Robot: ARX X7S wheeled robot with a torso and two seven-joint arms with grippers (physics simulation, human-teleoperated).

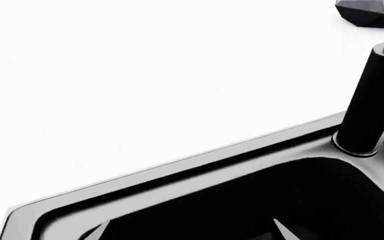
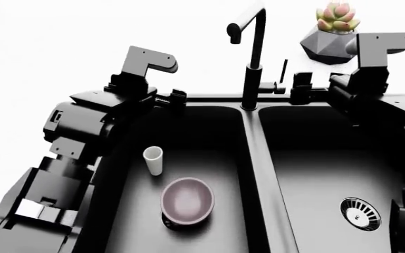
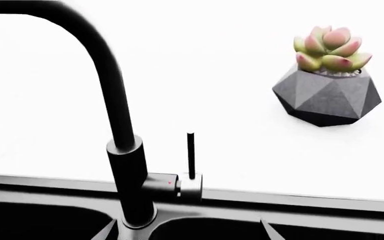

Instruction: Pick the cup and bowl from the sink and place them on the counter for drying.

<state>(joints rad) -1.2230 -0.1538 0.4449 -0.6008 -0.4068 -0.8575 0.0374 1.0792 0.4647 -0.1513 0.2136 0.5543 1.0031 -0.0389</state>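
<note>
The small white cup (image 2: 153, 159) stands upright in the left basin of the black sink (image 2: 256, 158). Just in front of it the pale pink bowl (image 2: 187, 200) rests on the basin floor. My left gripper (image 2: 174, 99) hovers over that basin's far left corner, apart from both. In the left wrist view the left gripper (image 1: 188, 234) is open, its fingertips (image 1: 96, 232) wide apart with nothing between them. My right gripper (image 2: 302, 83) hangs at the right basin's back rim. In the right wrist view the right gripper (image 3: 188, 232) is open and empty too. White counter (image 2: 48, 42) surrounds the sink.
A tall black faucet (image 2: 253, 47) with a thin lever (image 3: 190, 152) rises from the back rim between the basins. A dark grey faceted planter (image 2: 328, 45) with a succulent sits on the counter behind the right basin. A metal drain strainer (image 2: 360, 213) lies in the right basin.
</note>
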